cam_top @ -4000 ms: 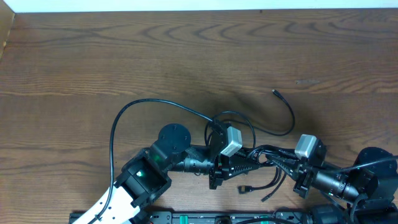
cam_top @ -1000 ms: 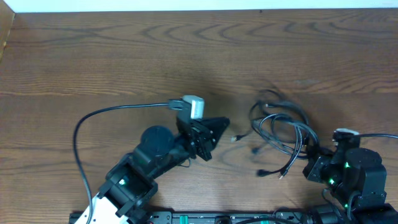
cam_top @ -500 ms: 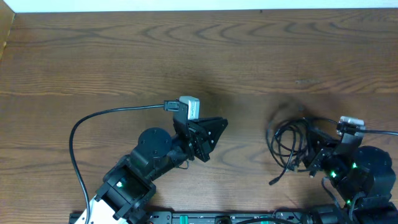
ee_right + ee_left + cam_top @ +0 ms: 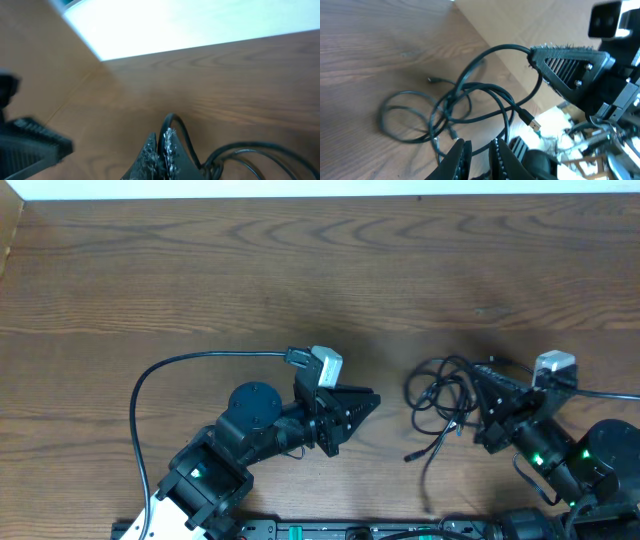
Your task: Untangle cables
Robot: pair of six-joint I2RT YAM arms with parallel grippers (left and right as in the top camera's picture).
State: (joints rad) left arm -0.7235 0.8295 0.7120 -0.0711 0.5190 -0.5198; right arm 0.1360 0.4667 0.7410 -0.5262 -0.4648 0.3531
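Note:
The cables [image 4: 436, 394] are thin black cords in one loose tangle hanging above the wooden table, right of centre, with a plug end [image 4: 409, 457] trailing toward the front. My right gripper [image 4: 479, 373] is shut on one strand at the tangle's right side; the right wrist view shows that cable [image 4: 176, 123] pinched between its jaws [image 4: 162, 136]. My left gripper [image 4: 371, 403] points right, a short way left of the tangle and apart from it. In the left wrist view its jaws [image 4: 480, 147] stand slightly open with nothing between them, and the cables [image 4: 462, 97] lie just ahead.
A thicker black lead [image 4: 180, 360] arcs from the left wrist camera round to the arm's base. The table's back edge [image 4: 320, 198] runs along the top, and the arm bases sit at the front edge.
The left gripper's jaws have parted a little and it has swung slightly right. The right gripper has shifted the tangle left and toward the back.

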